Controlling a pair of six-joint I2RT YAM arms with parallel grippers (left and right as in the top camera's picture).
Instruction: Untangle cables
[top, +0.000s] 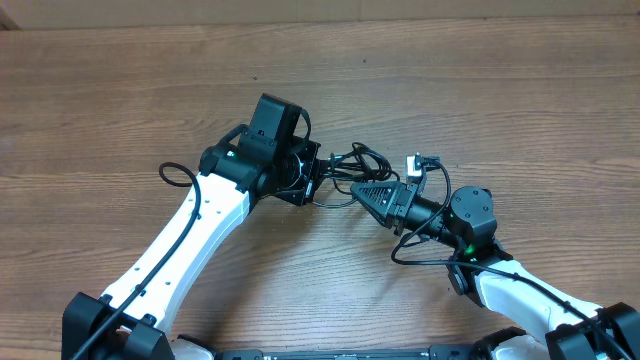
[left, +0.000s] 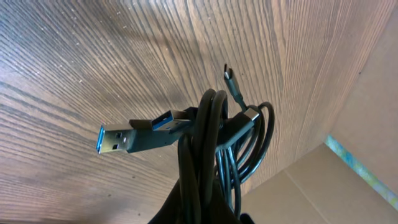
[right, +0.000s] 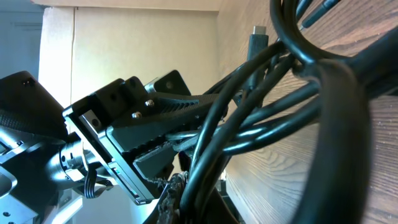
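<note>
A bundle of thin black cables (top: 352, 168) is bunched between my two grippers at the middle of the wooden table (top: 130, 90). My left gripper (top: 312, 180) is shut on the bundle's left side. In the left wrist view the cables (left: 208, 143) rise from the jaws, with a blue-tongued USB plug (left: 118, 140) and a small silvery tip (left: 229, 76). My right gripper (top: 358, 190) is shut on the bundle's right side. In the right wrist view thick loops of cable (right: 267, 118) cross in front of my left gripper (right: 143, 143). A white-and-silver plug (top: 420, 163) sticks up at the right gripper.
The left arm (top: 190, 240) reaches in from the lower left and the right arm (top: 500, 275) from the lower right. Each arm carries its own thicker black cable (top: 172, 170). A cardboard wall (left: 354, 124) stands at the table's edge.
</note>
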